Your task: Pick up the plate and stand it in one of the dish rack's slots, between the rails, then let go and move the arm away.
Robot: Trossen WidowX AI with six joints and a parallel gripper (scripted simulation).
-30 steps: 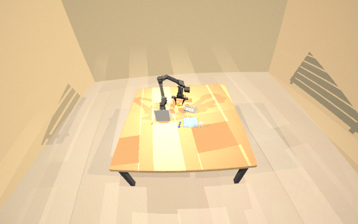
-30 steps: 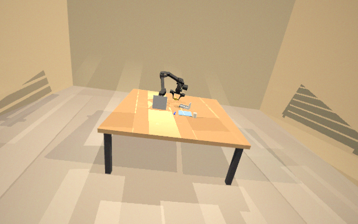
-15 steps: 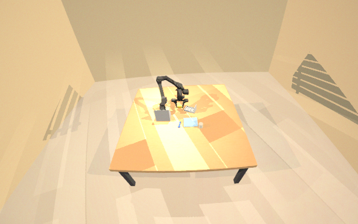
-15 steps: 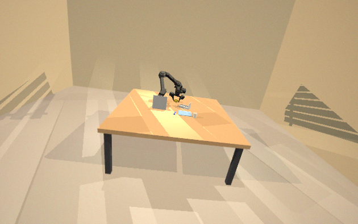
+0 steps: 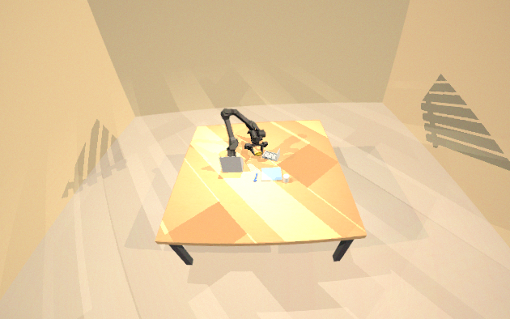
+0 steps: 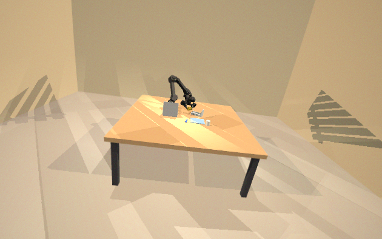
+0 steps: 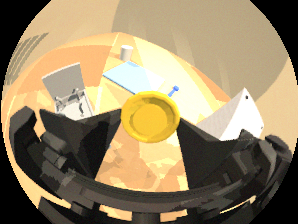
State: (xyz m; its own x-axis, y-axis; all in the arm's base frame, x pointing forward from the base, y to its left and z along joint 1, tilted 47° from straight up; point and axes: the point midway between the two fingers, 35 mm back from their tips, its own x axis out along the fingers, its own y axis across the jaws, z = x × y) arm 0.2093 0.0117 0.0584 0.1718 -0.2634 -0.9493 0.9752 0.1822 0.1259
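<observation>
A round yellow plate (image 5: 258, 154) (image 6: 189, 108) (image 7: 150, 117) is held by its rim between the two black fingers, its hollow face toward the wrist camera. My gripper (image 5: 257, 152) (image 6: 189, 108) (image 7: 149, 116) is shut on it and holds it above the table, just left of the dish rack in the top and exterior views. The small light grey dish rack (image 5: 270, 155) (image 6: 197, 113) (image 7: 75, 109) stands on the table, with a taller panel at one end. In the wrist view the rack is left of the plate, partly hidden by a finger. The plate's exact tilt is too small to tell in the top and exterior views.
A grey box (image 5: 231, 164) (image 6: 170, 109) (image 7: 235, 119) stands by the arm's base. A light blue flat board (image 5: 271, 173) (image 6: 197, 121) (image 7: 129, 77) lies in front of the rack, between a white cup (image 5: 286, 178) (image 6: 208, 122) (image 7: 126, 53) and a small blue utensil (image 5: 256, 177) (image 6: 186, 121) (image 7: 173, 91).
</observation>
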